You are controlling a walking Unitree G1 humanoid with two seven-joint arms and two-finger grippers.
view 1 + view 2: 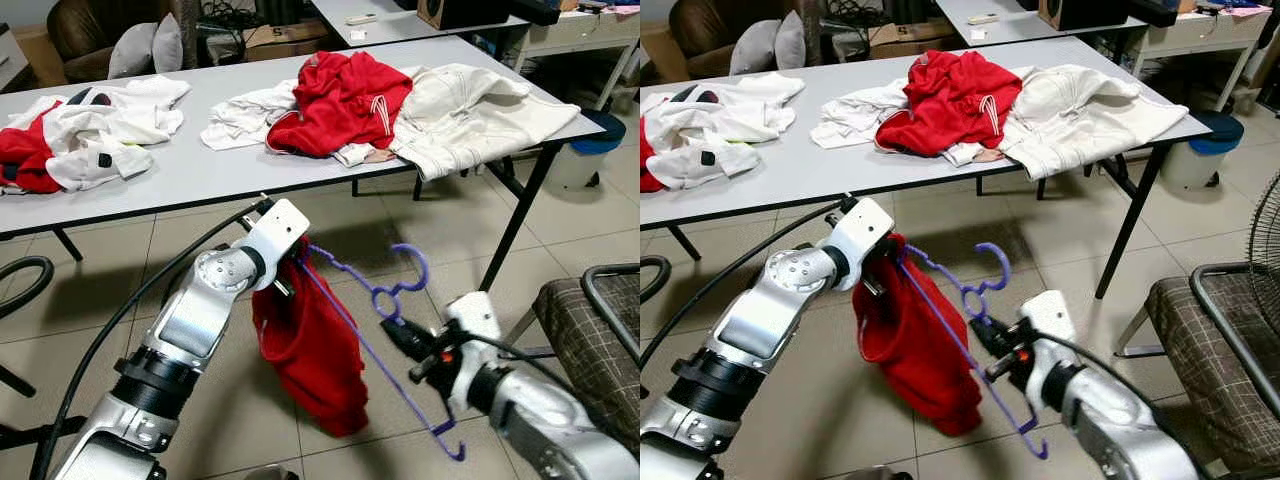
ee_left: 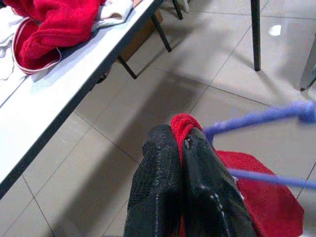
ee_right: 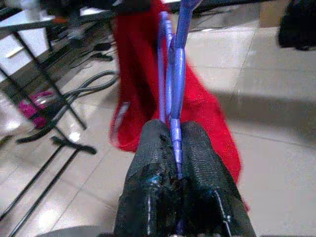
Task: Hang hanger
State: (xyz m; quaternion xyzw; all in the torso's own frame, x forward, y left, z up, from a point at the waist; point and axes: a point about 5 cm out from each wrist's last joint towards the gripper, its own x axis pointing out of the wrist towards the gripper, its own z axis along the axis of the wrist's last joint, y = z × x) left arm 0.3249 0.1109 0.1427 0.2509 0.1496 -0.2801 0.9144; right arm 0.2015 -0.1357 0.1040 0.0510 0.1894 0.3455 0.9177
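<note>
Hanger: thin purple plastic, smooth. Red garment: soft matt cloth. Gripper fingers: black, rough-textured rubbery pads. Worktop: smooth matt grey. Floor: glossy beige tile. Chair seat: checked cloth.

Silver arms; black cables; black-fingered tools

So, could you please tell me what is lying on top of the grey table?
On the grey table lie a red-and-white clothes pile, a red jacket and a cream garment. Whatever lies beneath these clothes is covered.
</note>
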